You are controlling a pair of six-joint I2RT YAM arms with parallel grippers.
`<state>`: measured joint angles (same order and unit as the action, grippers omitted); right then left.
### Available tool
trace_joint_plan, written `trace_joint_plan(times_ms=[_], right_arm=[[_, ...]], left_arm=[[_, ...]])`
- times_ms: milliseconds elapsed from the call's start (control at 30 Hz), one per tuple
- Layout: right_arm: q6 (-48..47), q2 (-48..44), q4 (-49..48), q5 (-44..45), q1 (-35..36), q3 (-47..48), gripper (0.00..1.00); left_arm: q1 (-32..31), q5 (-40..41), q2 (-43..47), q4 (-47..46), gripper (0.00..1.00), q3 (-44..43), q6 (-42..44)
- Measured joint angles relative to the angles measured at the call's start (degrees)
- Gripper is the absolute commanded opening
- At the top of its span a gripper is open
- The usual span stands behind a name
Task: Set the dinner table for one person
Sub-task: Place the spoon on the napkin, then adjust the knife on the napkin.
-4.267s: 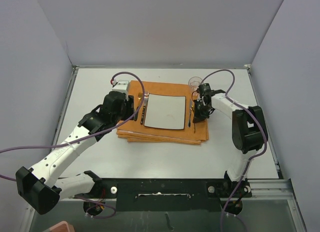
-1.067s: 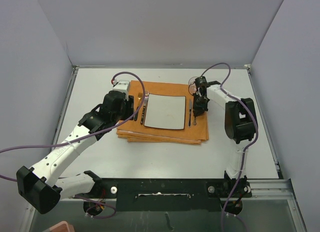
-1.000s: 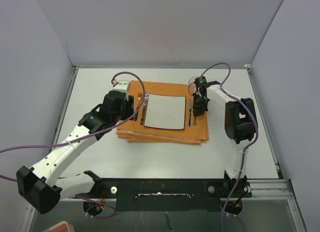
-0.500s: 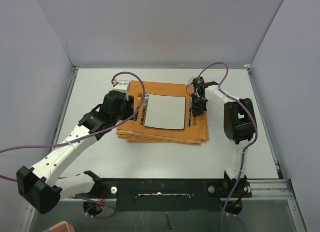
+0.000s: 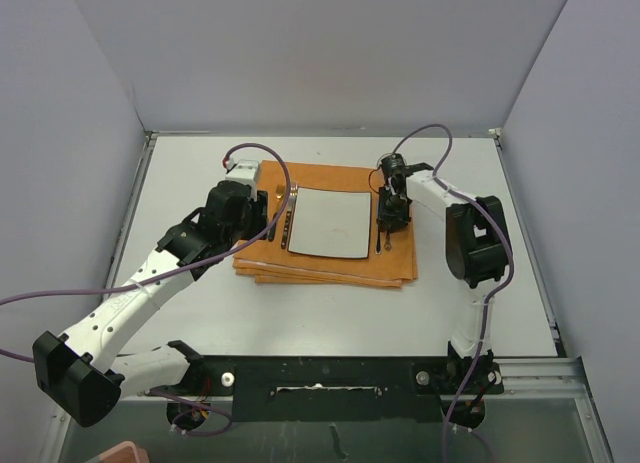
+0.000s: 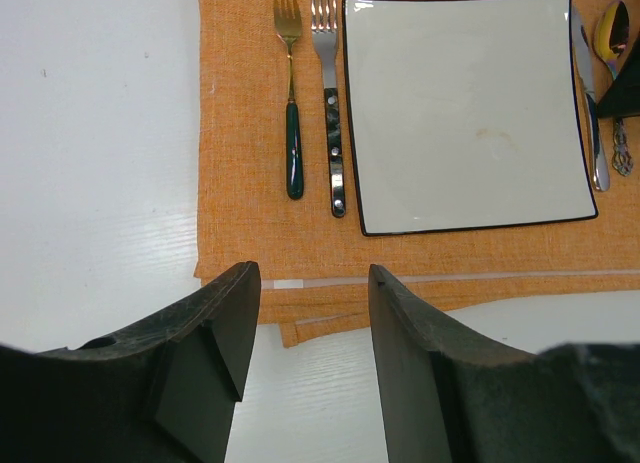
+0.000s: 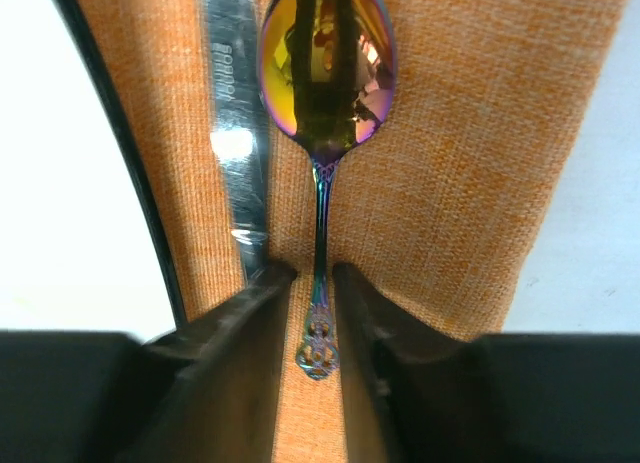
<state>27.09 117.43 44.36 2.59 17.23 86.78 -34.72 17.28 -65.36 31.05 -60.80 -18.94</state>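
The dinner table (image 5: 200, 303) carries an orange mat (image 5: 330, 268) with a square white plate (image 5: 330, 223) on it. Two forks (image 6: 292, 153) (image 6: 334, 153) lie left of the plate. A knife (image 7: 236, 133) and an iridescent spoon (image 7: 326, 73) lie flat on the mat to its right. My right gripper (image 7: 315, 278) is low over the mat and narrowly open. Its fingers straddle the spoon's handle with a thin gap on each side. My left gripper (image 6: 312, 283) hovers open and empty above the mat's near left corner.
Grey walls close the table in at the back and on both sides. A metal rail runs along the near edge by the arm bases (image 5: 330, 383). Purple cables (image 5: 255, 153) loop over both arms.
The right gripper has shifted slightly farther along the mat's right side. Its jaws have parted a little from the spoon's handle. The left arm has not moved.
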Motion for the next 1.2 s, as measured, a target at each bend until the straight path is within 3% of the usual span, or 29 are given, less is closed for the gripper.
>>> trace_joint_plan(times_ms=[467,700,967,1200], right_arm=[[-0.6,-0.8,4.8,1.1,1.2,3.9,0.45],[-1.9,-6.8,8.5,2.5,0.8,9.6,0.45],[-2.3,-13.7,8.9,1.5,0.7,4.3,0.34],[-4.9,-13.7,9.0,-2.7,0.9,-0.7,0.25]], left_arm=[[0.0,-0.2,0.0,0.0,0.46,0.0,0.0],[0.0,-0.3,0.0,-0.1,0.46,0.1,-0.4],[0.0,-0.7,-1.6,-1.0,0.45,3.2,-1.4],[0.0,-1.4,-3.0,-1.4,0.45,3.6,-2.0]])
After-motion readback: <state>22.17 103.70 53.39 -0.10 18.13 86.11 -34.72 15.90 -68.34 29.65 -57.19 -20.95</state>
